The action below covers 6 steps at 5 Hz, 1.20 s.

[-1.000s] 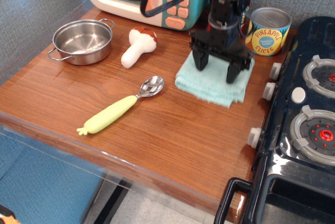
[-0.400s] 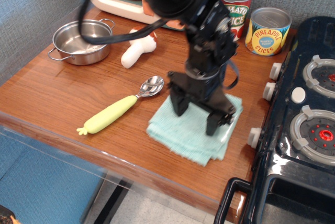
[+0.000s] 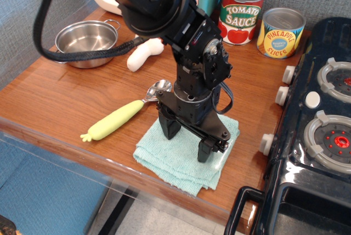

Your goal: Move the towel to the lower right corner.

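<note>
Aqua towel (image 3: pixel 181 161) under pincer (image 3: pixel 187 143), fingers spread, seemingly touching

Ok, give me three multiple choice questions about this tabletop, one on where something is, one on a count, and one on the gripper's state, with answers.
1. Where does the towel lie?
A. beside the pot
B. near the table's front edge, by the toy stove
C. under the cans

2. How many food cans stand at the back?
A. one
B. two
C. four

3. How is the gripper set?
A. open, fingers spread on the towel
B. shut on the spoon
C. raised above the pot

Answers: 1 B, the cloth sits at the front rim beside the stove. 2 B, tomato sauce can and pineapple can. 3 A, both fingers press the cloth apart.
</note>
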Motion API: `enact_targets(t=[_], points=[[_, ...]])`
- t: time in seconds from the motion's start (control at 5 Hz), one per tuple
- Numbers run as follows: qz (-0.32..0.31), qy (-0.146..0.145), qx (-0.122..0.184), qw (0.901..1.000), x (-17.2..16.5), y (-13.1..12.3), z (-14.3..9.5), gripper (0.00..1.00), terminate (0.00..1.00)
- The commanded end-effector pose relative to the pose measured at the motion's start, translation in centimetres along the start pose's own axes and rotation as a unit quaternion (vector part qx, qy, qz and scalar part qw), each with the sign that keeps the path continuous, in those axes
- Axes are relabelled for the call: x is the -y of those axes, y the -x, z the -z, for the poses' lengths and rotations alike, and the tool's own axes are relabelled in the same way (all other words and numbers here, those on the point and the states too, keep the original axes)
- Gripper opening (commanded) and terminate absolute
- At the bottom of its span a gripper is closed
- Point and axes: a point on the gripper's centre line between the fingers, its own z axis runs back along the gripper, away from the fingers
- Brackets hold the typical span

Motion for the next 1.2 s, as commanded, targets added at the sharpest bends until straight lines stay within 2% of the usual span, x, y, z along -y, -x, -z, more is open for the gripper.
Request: enact_targets(t=[0.0, 0.2, 0.4, 0.6, 0.8, 1.0], points=[[-0.015, 0.041, 0.061, 0.9972, -0.1, -4.4, -4.6, 1.00, 0.00], [-0.032, 0.057, 0.085, 0.9942, -0.5, -5.8, -7.3, 1.00, 0.00], [-0.043, 0.052, 0.101, 0.9926, -1.2, -5.7, -9.2, 1.00, 0.00], [-0.048, -0.004, 0.070, 0.9963, -2.0, -5.2, -8.9, 1.00, 0.00], [-0.048, -0.004, 0.070, 0.9963, -2.0, -5.2, -8.9, 1.00, 0.00], [-0.048, -0.004, 0.070, 0.9963, -2.0, -5.2, -8.9, 1.00, 1.00]])
